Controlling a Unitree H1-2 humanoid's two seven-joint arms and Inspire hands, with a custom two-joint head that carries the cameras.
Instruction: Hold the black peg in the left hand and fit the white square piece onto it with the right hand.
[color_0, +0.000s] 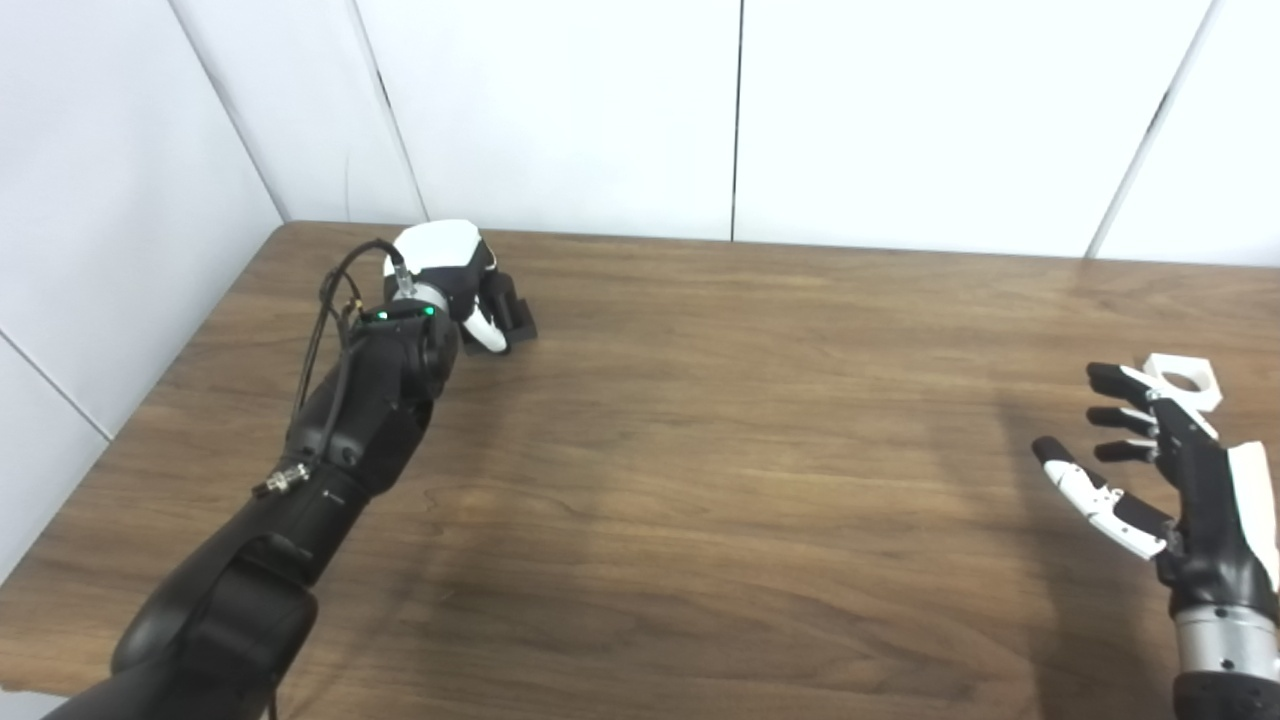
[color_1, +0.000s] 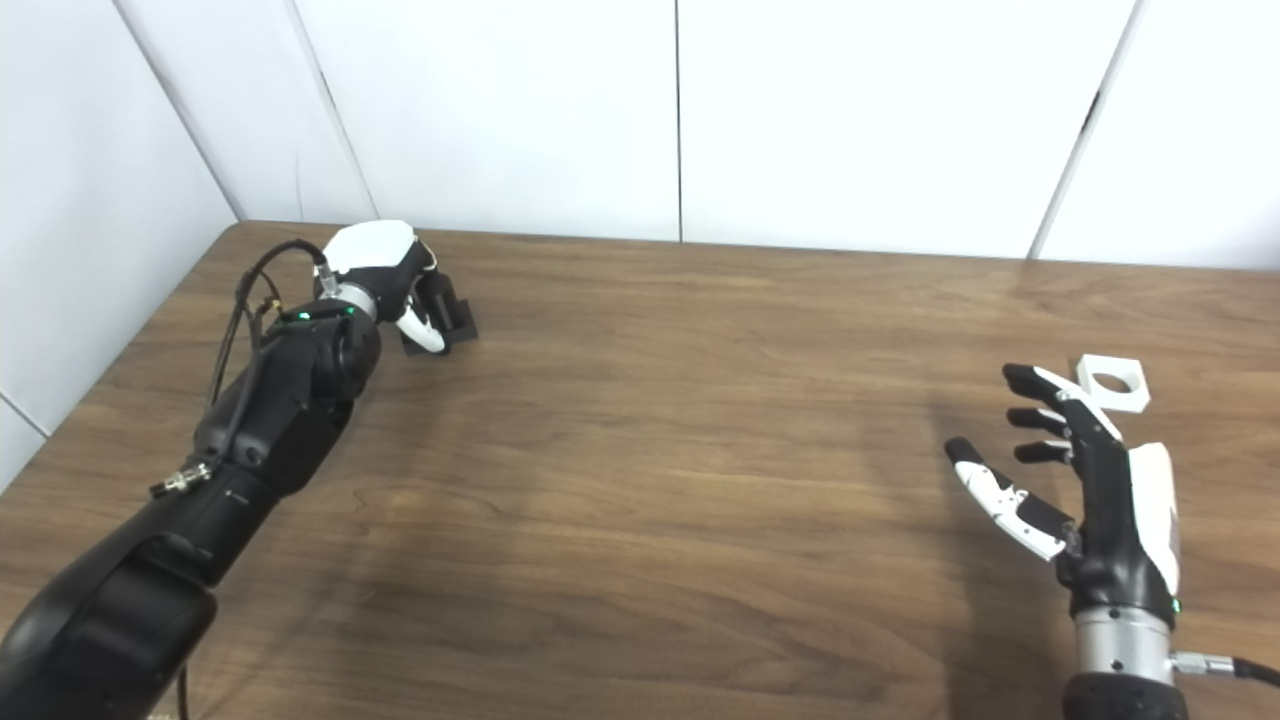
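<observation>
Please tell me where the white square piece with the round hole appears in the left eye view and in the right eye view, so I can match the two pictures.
Left eye view: the white square piece lies on the table at the far right, partly behind the right hand's fingertips.
Right eye view: the same piece sits right of centre-right, just beyond the fingertips, fully visible.
Shared landmark: the open right hand just in front of it.

The black square-based plastic peg stands near the far left corner of the brown wooden table, under the left hand. The white square plastic piece with a round hole lies near the right edge, just beyond the right hand.
</observation>
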